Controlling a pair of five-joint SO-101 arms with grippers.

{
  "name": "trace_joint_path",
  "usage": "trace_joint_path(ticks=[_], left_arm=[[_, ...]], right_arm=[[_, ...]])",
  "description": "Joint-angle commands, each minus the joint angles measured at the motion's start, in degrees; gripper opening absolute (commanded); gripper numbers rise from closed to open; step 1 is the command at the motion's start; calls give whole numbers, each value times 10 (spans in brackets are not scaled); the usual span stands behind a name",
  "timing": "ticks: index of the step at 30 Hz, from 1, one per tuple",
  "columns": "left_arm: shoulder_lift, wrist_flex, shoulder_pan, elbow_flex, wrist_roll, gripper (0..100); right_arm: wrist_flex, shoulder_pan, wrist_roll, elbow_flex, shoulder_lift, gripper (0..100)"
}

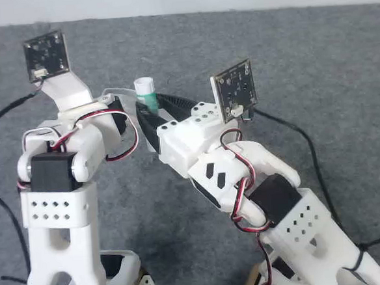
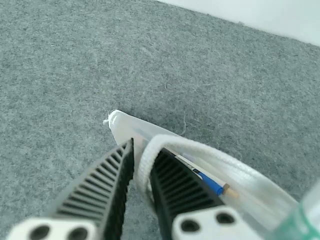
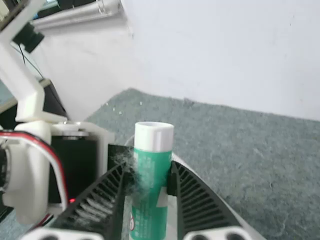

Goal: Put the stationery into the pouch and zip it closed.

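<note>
1. The glue stick (image 3: pixel 150 185) has a green body and a white cap, and stands upright above the table.
2. The right gripper (image 3: pixel 148 167) clamps its body, with the cap above the fingertips.
3. The translucent, white-rimmed pouch (image 2: pixel 135 130) is held above the grey felt table (image 1: pixel 301 56). The left gripper (image 2: pixel 144 150) pinches its rim.
4. The left wrist view alone reveals a blue pen (image 2: pixel 210 182) inside the pouch.

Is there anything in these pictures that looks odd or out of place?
One small thing: a tuft of grey fluff clings to the green glue stick where the right gripper clamps it. Otherwise the stick stands upright, the left gripper pinches the pouch rim, and a blue pen lies inside. Nothing looks spilled or broken.
</note>
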Motion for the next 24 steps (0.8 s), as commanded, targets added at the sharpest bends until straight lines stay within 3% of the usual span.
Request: trace_joint_path(ticks=[1, 14, 19, 24], left_arm=[[-14, -6, 3, -5, -3, 10], [-14, -6, 2, -5, -3, 10], [-14, -4, 0, -5, -4, 10], [-14, -4, -1, -5, -4, 10]], right_arm=[[-84, 7, -5, 20, -24, 6], [-308, 57, -1, 138, -89, 6], [-378, 35, 149, 200, -90, 6], [-385, 4, 266, 246, -90, 6]])
